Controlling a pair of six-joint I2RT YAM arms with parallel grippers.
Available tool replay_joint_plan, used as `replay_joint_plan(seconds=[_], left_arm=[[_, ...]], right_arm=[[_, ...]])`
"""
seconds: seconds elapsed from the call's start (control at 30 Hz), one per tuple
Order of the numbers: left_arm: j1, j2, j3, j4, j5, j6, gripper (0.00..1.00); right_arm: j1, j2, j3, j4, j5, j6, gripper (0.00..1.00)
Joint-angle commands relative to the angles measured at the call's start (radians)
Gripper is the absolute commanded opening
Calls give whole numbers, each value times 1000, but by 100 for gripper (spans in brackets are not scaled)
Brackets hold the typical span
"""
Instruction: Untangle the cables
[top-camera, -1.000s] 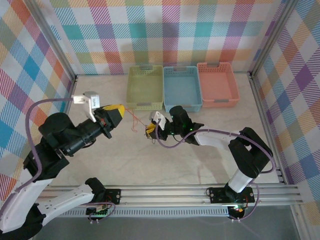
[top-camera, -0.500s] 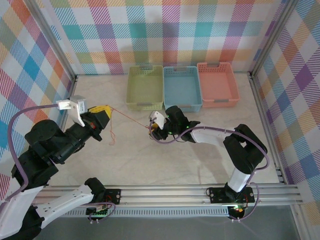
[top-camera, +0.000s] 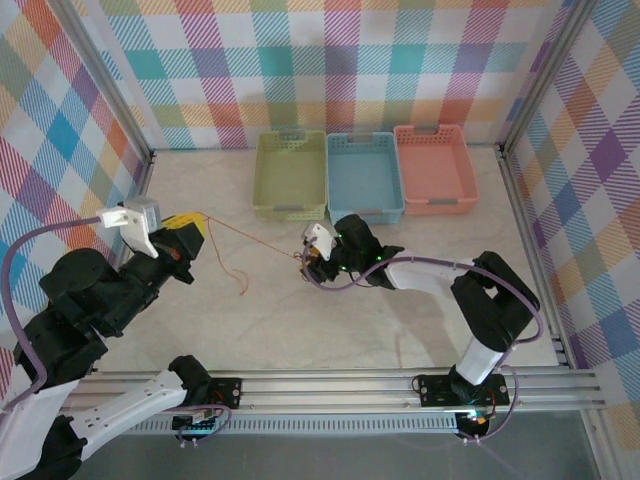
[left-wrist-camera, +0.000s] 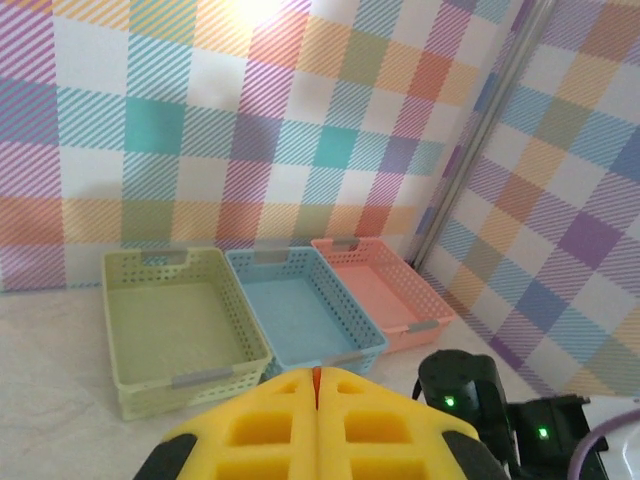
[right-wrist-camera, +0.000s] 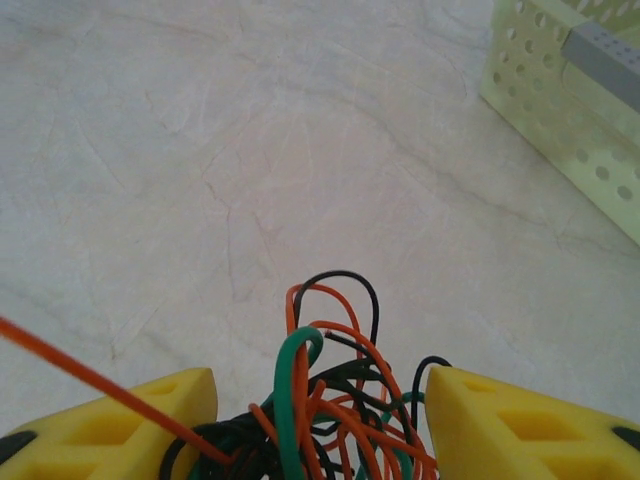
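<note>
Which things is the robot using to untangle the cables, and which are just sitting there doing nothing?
In the job:
- tangle of cables, sitting between the fingers of the right gripper
- red-orange cable, stretched from the tangle to the left gripper, which pinches it

Just sitting there:
- green basket, empty
- blue basket, empty
- pink basket, empty

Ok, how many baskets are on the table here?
3, in a row at the back of the table: the green basket on the left, the blue basket in the middle, the pink basket on the right. None seems hidden.
</note>
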Motion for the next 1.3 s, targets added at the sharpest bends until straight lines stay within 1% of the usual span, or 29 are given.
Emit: replay_joint_plan(seconds=[0.0,0.13,0.33,0.4,0.5,0.57,0.63,0.7,0.77,0.87,0.97,1.03,1.07,1.13,1.17,1.2,1.27], left_arm=[[-12,-25,-98,105,-2,-76,0],[-12,-62,-245,98,-29,-123,0],[-10,-79,-410,58,-140,-168,0],[-11,-78,-455,59,-161,-187,0],[-7,-68,-501,48,-189,-230,0],[-3,-64,-519,44,-197,-241,0],[2,-59,-531,39,-206,-247,0],[8,-47,-532,26,-215,-253,0],[13,-30,-537,19,-222,-257,0],[24,-2,-547,11,-236,-273,0],[50,19,-564,14,-230,-289,0],[78,32,-576,16,-205,-297,10],[93,36,-583,16,-189,-301,17],[116,40,-595,14,-160,-313,37],[129,39,-600,14,-145,-318,52],[136,35,-605,14,-130,-321,64],[141,25,-606,12,-109,-324,82]], right_arm=[[-11,-46,-71,70,11,6,59],[-11,-62,-81,64,33,4,59],[-13,-62,-59,11,84,12,59],[-14,-72,-70,24,74,13,58],[-15,-77,-79,33,25,5,57],[-15,-70,-68,13,-29,-6,55],[-15,-52,-50,-12,-123,-23,51],[-16,-25,-16,-64,-211,-43,49],[-16,2,21,-123,-268,-65,48],[-16,42,62,-188,-271,-84,48],[-16,76,96,-238,-236,-79,49],[-16,98,117,-264,-233,-76,50],[-16,113,130,-278,-251,-75,51],[-15,147,163,-318,-263,-66,51],[-14,162,184,-341,-263,-65,51],[-14,175,197,-360,-267,-65,51],[-16,192,210,-374,-281,-63,51]])
